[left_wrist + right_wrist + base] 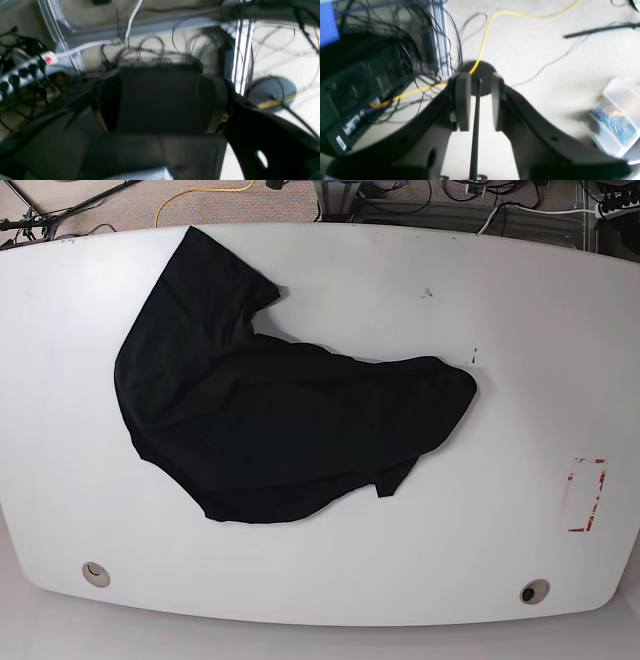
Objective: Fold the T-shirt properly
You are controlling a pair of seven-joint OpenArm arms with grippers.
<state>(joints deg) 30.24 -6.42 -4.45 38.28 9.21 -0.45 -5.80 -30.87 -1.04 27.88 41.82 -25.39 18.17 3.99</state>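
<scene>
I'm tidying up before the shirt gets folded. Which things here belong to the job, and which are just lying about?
For the job:
T-shirt, crumpled on the table

Lying about:
power strip
yellow cable
plastic box
computer case
red marking on the table

The base view looks steeply down from above on the whole white table (pixel 520 330), from some way off, with a strip of floor along the frame's top. Each wrist view sits close behind its own gripper, facing the carpeted floor. Both wrist views share the yellow cable (pixel 485 37) and round dark disc (pixel 271 92); the cable also shows upper left in base
</scene>
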